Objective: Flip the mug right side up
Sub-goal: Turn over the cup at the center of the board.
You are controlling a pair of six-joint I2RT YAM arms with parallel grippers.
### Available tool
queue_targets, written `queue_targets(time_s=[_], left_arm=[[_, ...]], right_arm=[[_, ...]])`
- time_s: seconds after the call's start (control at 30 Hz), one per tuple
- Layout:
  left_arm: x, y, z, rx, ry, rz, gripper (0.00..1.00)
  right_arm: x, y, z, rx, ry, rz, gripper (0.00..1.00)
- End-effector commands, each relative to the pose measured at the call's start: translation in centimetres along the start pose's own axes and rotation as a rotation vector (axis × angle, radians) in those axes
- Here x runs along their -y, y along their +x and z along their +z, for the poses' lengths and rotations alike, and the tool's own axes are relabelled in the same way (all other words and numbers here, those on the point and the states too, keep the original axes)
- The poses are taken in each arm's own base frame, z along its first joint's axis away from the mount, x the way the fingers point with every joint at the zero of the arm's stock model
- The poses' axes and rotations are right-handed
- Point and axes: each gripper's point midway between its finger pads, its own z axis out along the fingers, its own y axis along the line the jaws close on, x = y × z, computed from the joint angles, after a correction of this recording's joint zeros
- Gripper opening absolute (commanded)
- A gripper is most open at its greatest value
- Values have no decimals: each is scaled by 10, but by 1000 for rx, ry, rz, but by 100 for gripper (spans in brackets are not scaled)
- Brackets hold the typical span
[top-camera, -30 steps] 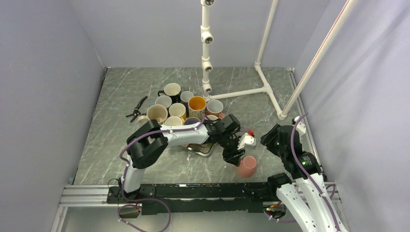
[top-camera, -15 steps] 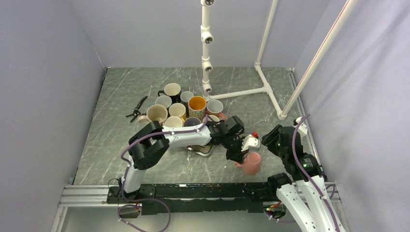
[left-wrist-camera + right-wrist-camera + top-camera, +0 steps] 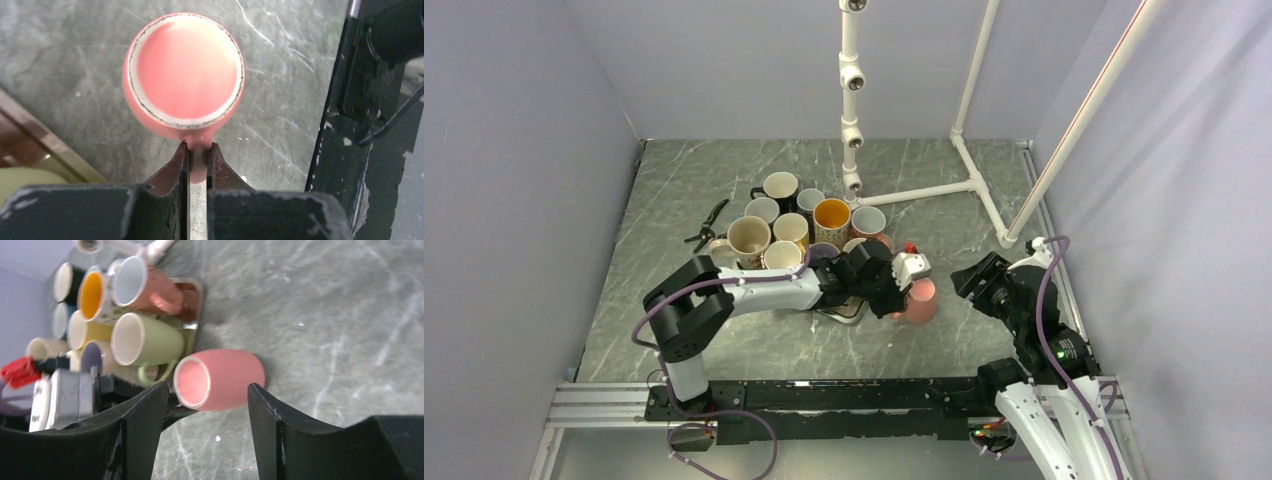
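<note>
Pink mug point(image 3: 921, 300) now nearer the tray point(image 3: 192, 295), base up — left pincer point(image 3: 198, 147) tight on its handle point(image 3: 198, 162).

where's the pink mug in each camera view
Top external: pink mug right of centre, beside the metal tray.
Left wrist: upper centre, handle in the left claw; tray lower left.
Right wrist: centre; tray above-left.
Shared landmark: the tray.

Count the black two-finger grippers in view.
2. The left gripper is shut on the handle of the pink ceramic mug; the right gripper is open, apart from it. None seems hidden.
</note>
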Motion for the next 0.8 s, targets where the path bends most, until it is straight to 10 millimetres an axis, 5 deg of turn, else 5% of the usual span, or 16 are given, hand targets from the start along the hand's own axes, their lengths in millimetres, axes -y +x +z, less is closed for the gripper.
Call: queue_targets(time_s=[0.0, 0.37, 0.57, 0.77], left_arm=[[-6, -103, -39, 353, -107, -78, 3], [-15, -167, -91, 588, -170, -124, 3], [9, -198, -130, 630, -6, -90, 3], [12, -220, -178, 704, 33, -135, 3]], right_arm=[[-59, -15, -12, 23, -288, -59, 64], [-93, -7, -35, 77, -604, 10, 71], [-112, -8, -60, 121, -813, 116, 76], [-123, -6, -70, 132, -957, 178, 77]])
